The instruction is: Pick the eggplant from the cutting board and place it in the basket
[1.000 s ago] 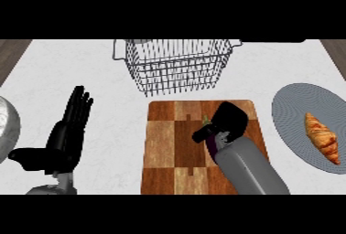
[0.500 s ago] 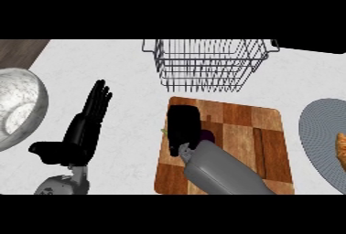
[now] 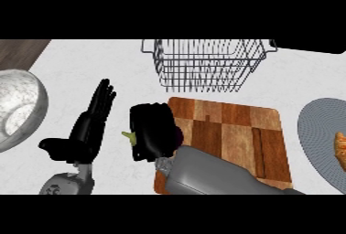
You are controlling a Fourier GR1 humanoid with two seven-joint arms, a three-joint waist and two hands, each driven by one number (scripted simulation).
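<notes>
Gripping 1 eggplant (image 3: 177,135), right hand (image 3: 152,130); 1 basket (image 3: 206,64).

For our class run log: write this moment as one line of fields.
right hand: curled round dark purple eggplant, at wooden cutting board left edge | left hand: open, resting | wire basket: holds nothing

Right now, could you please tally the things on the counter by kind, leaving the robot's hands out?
Wire basket: 1
Cutting board: 1
Eggplant: 1
Bowl: 1
Plate: 1
Croissant: 1
Black flat item: 1
Total: 7
</notes>
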